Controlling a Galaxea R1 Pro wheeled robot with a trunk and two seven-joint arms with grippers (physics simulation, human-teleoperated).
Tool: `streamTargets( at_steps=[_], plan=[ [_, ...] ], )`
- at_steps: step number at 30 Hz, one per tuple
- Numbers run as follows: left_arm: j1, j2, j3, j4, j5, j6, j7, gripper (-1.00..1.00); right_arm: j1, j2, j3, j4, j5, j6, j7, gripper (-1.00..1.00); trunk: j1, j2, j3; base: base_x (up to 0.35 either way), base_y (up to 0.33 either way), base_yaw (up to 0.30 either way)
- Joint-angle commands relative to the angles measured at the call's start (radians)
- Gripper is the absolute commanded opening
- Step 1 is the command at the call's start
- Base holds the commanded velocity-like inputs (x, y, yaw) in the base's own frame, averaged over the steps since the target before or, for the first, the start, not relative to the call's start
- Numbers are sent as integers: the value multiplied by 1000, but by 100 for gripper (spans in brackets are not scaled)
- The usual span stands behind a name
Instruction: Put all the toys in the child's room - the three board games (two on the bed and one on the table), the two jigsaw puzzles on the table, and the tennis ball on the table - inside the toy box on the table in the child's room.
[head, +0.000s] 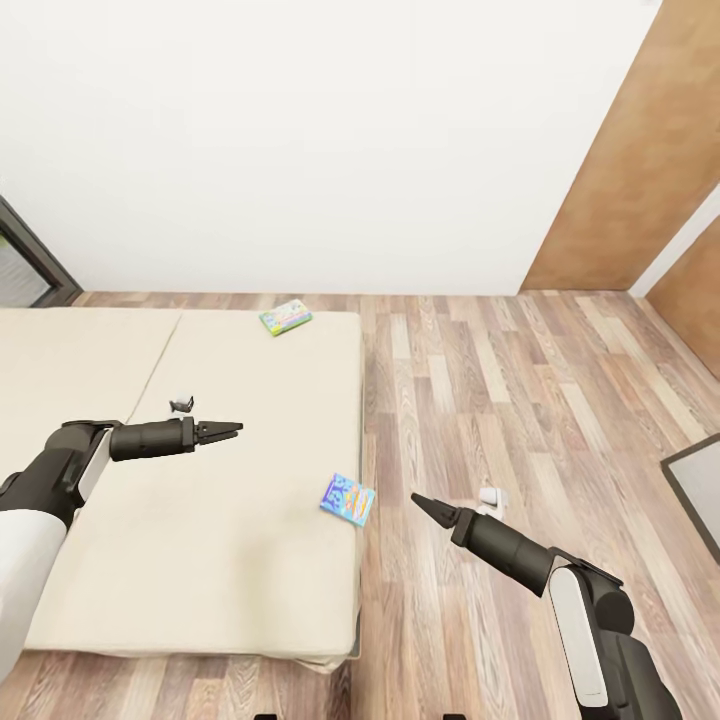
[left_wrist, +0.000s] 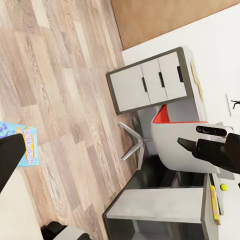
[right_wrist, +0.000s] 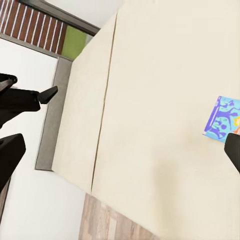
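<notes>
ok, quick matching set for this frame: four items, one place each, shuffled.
Items:
1. green game
2. blue game
3. left hand
4. right hand

Places:
A. over the wood floor
B. bed's far edge, near the wall
C. bed's side edge, next to the floor
D. over the mattress

Pairs: 1-B, 2-C, 3-D, 4-A
</notes>
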Motion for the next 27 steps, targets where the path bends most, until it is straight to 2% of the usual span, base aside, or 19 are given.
streamTargets(
  at_steps=[1, 27],
  plan=[
    [0, 0, 0, 0, 2, 10, -2, 100, 0, 1, -2, 0, 0, 5, 4, 100, 0, -1, 1, 0, 0, 0],
    [0, 0, 0, 0, 2, 10, -1, 100, -1, 2, -1, 1, 0, 4, 2, 100, 0, -1, 44, 0, 0, 0]
  ],
)
